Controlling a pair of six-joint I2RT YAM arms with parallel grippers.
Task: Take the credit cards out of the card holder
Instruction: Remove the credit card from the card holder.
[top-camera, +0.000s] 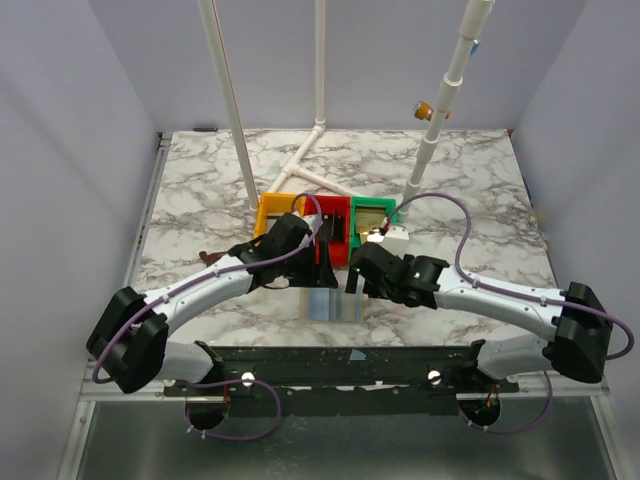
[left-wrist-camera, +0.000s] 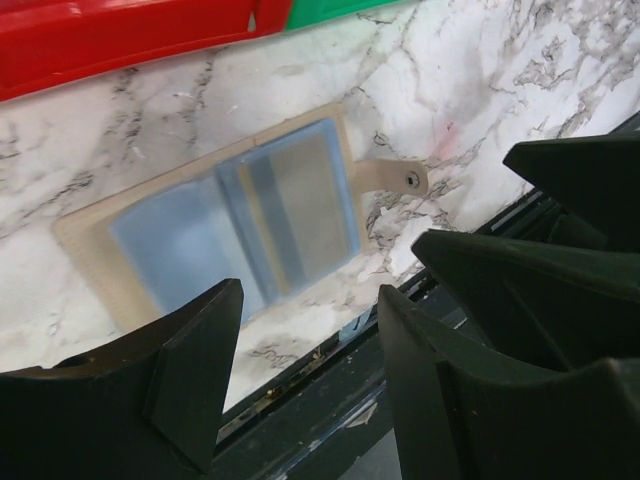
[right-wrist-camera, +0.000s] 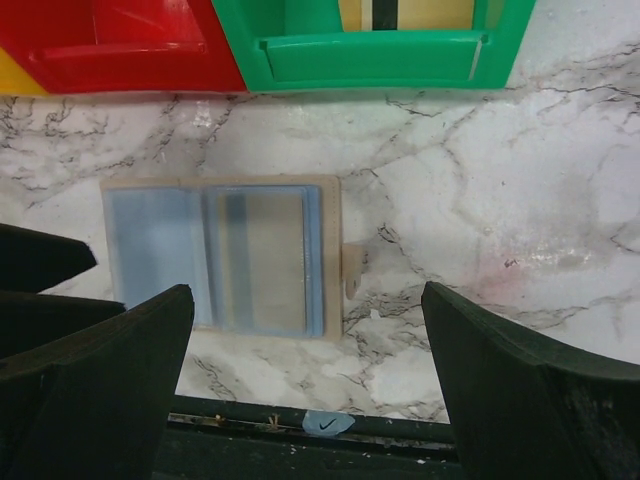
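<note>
Three plastic trays stand in a row on the far side: one yellow tray (top-camera: 264, 212), one red tray (right-wrist-camera: 120, 60), one green tray (right-wrist-camera: 370, 60). One open card holder (right-wrist-camera: 220, 255) lies nearer, one tan card (right-wrist-camera: 268, 262) showing inside. One left gripper (left-wrist-camera: 310, 330), one right gripper (right-wrist-camera: 305, 320). Three white poles (top-camera: 228, 100) stand far back.

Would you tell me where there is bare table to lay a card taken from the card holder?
Bare table lies right of the card holder, in front of the green tray; patches lie left of the yellow tray and right of the green one. It is crowded between the left gripper and right gripper.
</note>
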